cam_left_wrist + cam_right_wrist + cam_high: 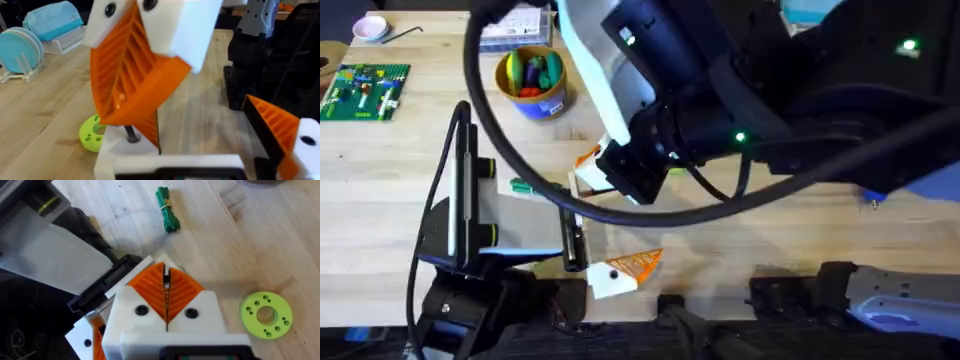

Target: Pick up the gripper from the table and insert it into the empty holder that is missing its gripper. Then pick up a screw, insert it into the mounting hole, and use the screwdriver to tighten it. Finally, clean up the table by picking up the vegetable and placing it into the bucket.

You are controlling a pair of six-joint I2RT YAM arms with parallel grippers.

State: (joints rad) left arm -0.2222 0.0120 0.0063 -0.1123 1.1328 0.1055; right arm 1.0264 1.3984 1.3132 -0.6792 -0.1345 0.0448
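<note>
desk (380, 200): pale wood; it carries all the things.
left jaws: wide open, with nothing in them. One side has its orange pad; the other side has one too.
right jaws: pressed shut, orange pad against orange pad, right over the holder. I cannot tell if something thin is pinched between them.
bucket (548, 103): near the far edge, left of the middle, with toys already inside.
holder (122, 152): a white block near the middle of the desk, just under the right jaws. It looks hard and stiff.
vegetable (167, 211): lies flat between the bucket and the near edge. It is probably light and a bit soft, so pinch it across the middle.
gripper: I cannot tell this orange wedge from the pads. It should be light, hard plastic, best held by its flat sides.
</note>
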